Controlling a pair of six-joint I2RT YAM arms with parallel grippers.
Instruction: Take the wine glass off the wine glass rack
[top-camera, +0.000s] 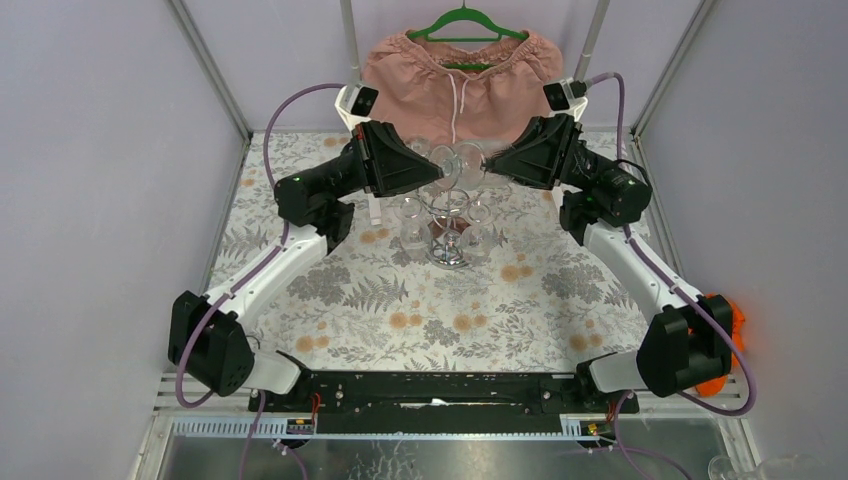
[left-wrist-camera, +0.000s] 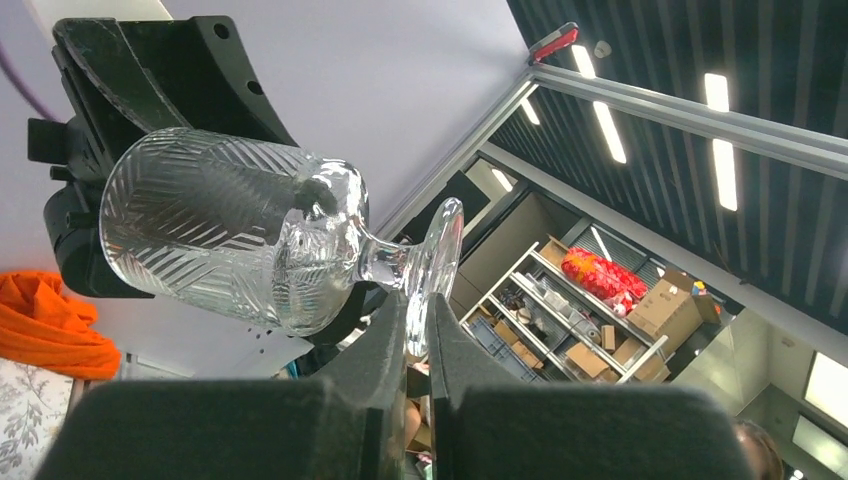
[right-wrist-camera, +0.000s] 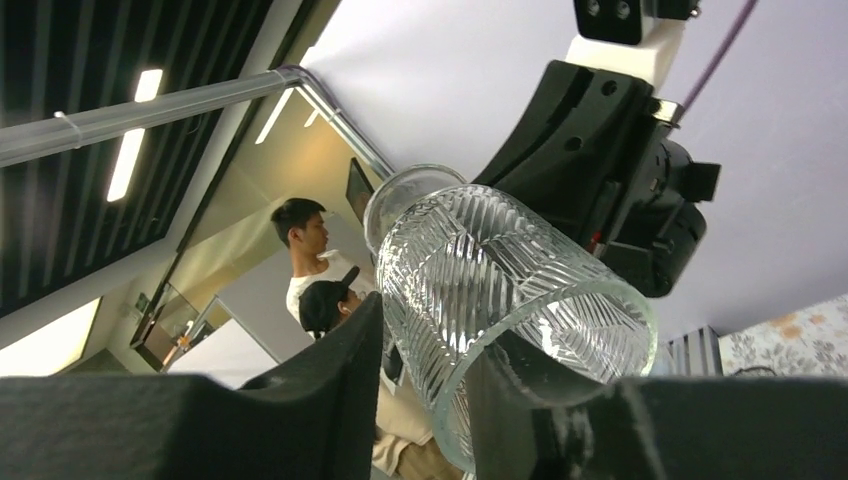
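Pinching the thin foot of the wine glass (left-wrist-camera: 230, 235), your left gripper (left-wrist-camera: 418, 318) is all but closed, its two black fingers (left-wrist-camera: 385, 345) clamped on the rim of the foot disc at lower centre of the left wrist view. From there the stem runs up and left to the cut-pattern bowl, which lies on its side with its mouth toward the left edge of the frame.

Your right gripper (right-wrist-camera: 425, 350) is about a quarter open and closing around that same bowl. In the right wrist view one finger (right-wrist-camera: 345, 385) sits tight against the bowl's left side and the other shows through the glass at its right. You cannot tell from these views whether the fingers are pressing on the bowl or only bracketing it.

In the top view the two grippers meet nose to nose at upper centre, with the glass held sideways in the small gap between them. The wine glass rack (top-camera: 447, 240) stands just below that gap in the picture, near the middle of the fern-print tablecloth (top-camera: 400, 300), with other glasses (top-camera: 410, 215) hanging from its chrome arms. Whether the held glass touches the rack's top wires you cannot tell from overhead.

Behind the grippers, at top centre, a pink drawstring garment (top-camera: 420, 75) hangs on a green hanger (top-camera: 465, 18).
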